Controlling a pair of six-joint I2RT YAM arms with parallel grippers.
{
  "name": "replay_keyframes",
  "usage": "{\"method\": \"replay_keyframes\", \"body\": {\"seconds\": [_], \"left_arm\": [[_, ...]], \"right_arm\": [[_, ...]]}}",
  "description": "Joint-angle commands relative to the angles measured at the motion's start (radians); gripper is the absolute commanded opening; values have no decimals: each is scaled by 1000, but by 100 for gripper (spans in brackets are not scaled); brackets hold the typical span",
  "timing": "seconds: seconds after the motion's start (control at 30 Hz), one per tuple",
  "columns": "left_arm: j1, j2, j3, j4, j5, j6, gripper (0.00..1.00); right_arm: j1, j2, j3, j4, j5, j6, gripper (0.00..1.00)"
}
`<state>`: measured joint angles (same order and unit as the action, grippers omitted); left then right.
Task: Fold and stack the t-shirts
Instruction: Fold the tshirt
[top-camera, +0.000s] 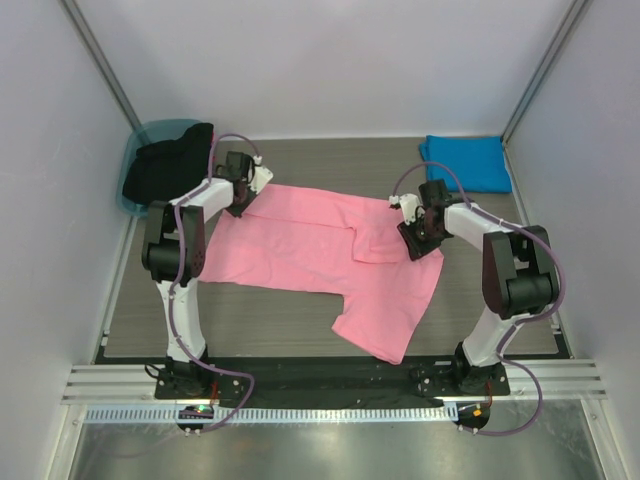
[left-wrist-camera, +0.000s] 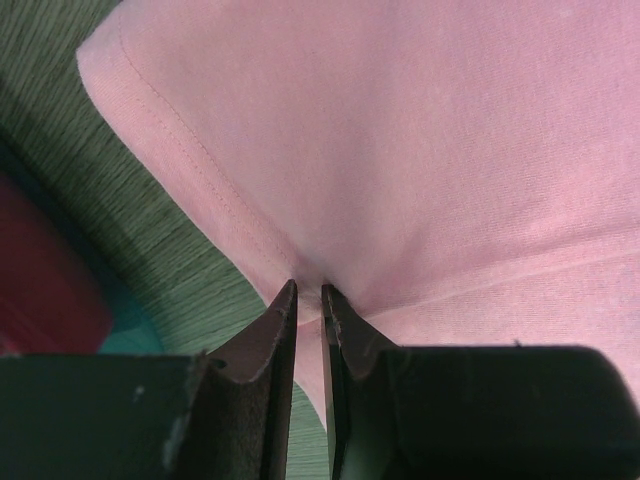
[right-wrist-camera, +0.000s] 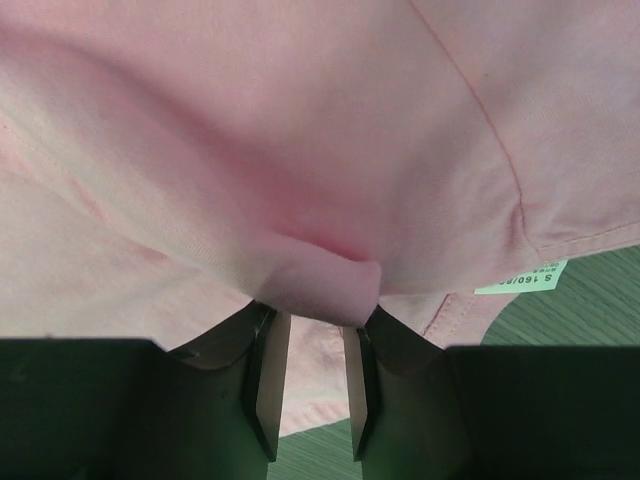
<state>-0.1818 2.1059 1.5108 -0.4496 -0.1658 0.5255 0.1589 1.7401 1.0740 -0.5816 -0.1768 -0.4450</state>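
**Thin Grip on the Hem**

The pink t-shirt (top-camera: 300, 250) lay spread on the table (top-camera: 300, 325) right of the tub (top-camera: 150, 135), with the blue t-shirt (top-camera: 465, 160) folded farther right. The left end effector (left-wrist-camera: 308, 290) was clamped on its hem edge, and the right end effector (right-wrist-camera: 315, 320) on a thick fold. Uneven pulling could slip the hem free.

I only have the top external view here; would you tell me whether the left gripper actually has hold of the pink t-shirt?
Observer: Yes; the left wrist view shows the left gripper pinched shut on the pink t-shirt at its stitched hem, near a corner.
Operator: Thank you. And the right one?
Observer: The right gripper holds a thick fold of the shirt, bunched up near the white size label.
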Motion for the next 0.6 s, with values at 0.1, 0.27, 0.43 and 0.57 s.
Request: {"method": "replay_keyframes", "body": {"seconds": [0.1,0.27,0.43,0.57], "left_arm": [[-13,31,6,-18,31,-13,17],[-13,26,5,-17,29,-12,17],[-13,22,0,-15,28,-12,17],[-13,22,2,-12,29,-12,17]], "right_arm": [[-2,15,29,31,-46,17,30],[-2,15,34,14,-49,15,8],[-2,-53,41,-27,-53,6,3],[-1,-117,64,-86,-61,8,5]]}}
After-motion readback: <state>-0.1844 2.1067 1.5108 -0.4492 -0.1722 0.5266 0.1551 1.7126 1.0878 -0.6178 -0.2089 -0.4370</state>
